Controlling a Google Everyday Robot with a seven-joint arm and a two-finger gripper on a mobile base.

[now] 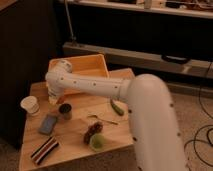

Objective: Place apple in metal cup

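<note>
The metal cup (65,111) stands upright on the wooden table (75,150), left of centre, small and dark grey. My white arm reaches across from the lower right and bends down at the table's left. My gripper (52,97) hangs at its end, just above and up-left of the metal cup, between it and the yellow bin. The apple does not show; it may be hidden by the arm or the gripper.
A yellow bin (80,66) sits at the table's back. A white paper cup (31,105) stands at the left edge. A blue object (48,123), a striped object (44,150), dark grapes (92,131), a yellow-green round thing (97,141) and a green item (116,106) lie around.
</note>
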